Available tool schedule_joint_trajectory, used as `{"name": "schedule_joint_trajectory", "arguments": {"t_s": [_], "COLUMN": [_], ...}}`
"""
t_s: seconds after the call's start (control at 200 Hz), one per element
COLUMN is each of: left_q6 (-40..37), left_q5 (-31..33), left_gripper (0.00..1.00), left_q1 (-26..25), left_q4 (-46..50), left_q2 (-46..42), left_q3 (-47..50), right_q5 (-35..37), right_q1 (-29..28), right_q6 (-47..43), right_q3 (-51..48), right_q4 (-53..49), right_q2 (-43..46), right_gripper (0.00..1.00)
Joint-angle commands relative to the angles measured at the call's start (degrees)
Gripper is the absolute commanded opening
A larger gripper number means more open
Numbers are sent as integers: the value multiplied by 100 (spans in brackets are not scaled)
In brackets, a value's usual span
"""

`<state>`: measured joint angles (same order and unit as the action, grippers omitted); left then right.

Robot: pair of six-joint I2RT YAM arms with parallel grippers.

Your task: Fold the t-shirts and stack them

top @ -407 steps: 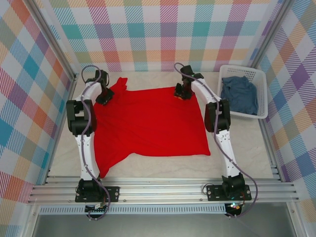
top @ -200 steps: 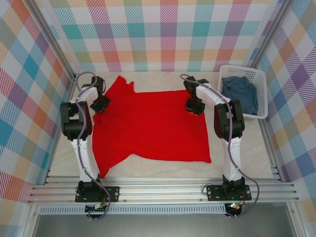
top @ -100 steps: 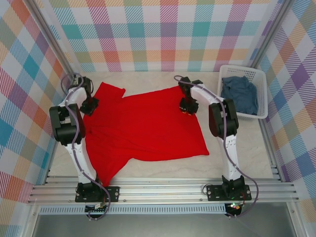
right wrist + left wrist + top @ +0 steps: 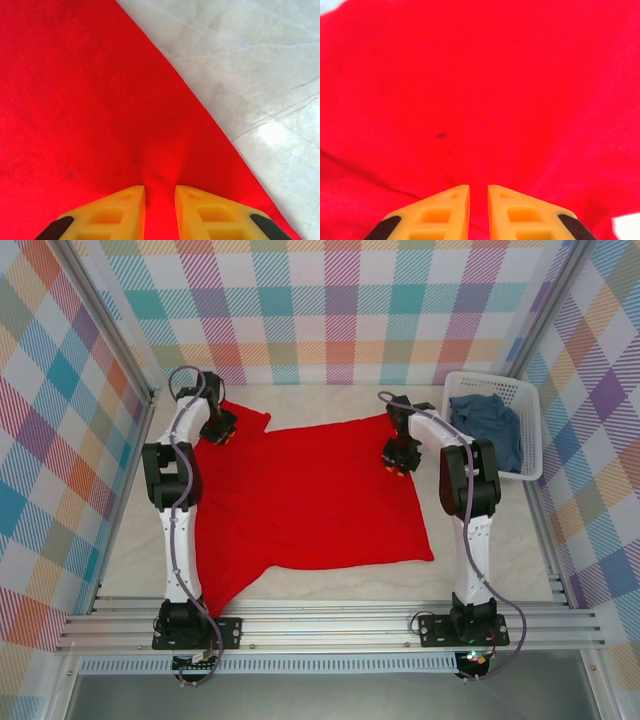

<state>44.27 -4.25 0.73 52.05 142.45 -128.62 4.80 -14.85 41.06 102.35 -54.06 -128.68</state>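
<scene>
Spreading the red t-shirt flat at the centre of the surface looks like the step in hand. The left pincer rests part open on its 10 o'clock corner, the right pincer on its 2 o'clock edge. Next it probably needs drawing taut before folding; the blue-grey t-shirt lies in the basket at 2 o'clock.

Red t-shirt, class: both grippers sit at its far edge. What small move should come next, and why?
Probably grip and lift the far edge a little and draw it toward the near side to start a fold. The red t-shirt lies spread nearly flat, and the left gripper and right gripper each rest part open on the cloth near a far corner, so that edge looks ready to grip and carry over.
</scene>
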Motion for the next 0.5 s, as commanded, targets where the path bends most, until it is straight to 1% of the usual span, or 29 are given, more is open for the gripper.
{"name": "schedule_joint_trajectory", "arguments": {"t_s": [0.0, 0.125, 0.215, 0.33, 0.44, 0.495], "left_q6": [241, 494, 672, 1180, 1626, 1656], "left_q5": [-321, -449, -498, -1037, -1424, -1566], "left_gripper": [17, 18, 19, 21, 22, 26], "left_q1": [-130, -242, -254, -252, -249, -241], "left_q4": [139, -228, -462, -1610, -2455, -2762], "left_q2": [669, 1219, 1708, 2267, 2696, 2732], "left_q3": [-363, -1050, -1806, -2446, -3033, -3085], "right_q5": [-67, -226, -345, -427, -591, -613], "right_q1": [99, 218, 304, 359, 427, 448], "right_q6": [-92, -39, 7, 47, 218, 262], "right_q3": [137, 539, 936, 1515, 1854, 1901], "right_q4": [-168, -261, -375, -561, -685, -641], "right_q2": [-284, -508, -747, -1072, -1352, -1387], "right_gripper": [23, 23, 24, 25, 26, 26]}}
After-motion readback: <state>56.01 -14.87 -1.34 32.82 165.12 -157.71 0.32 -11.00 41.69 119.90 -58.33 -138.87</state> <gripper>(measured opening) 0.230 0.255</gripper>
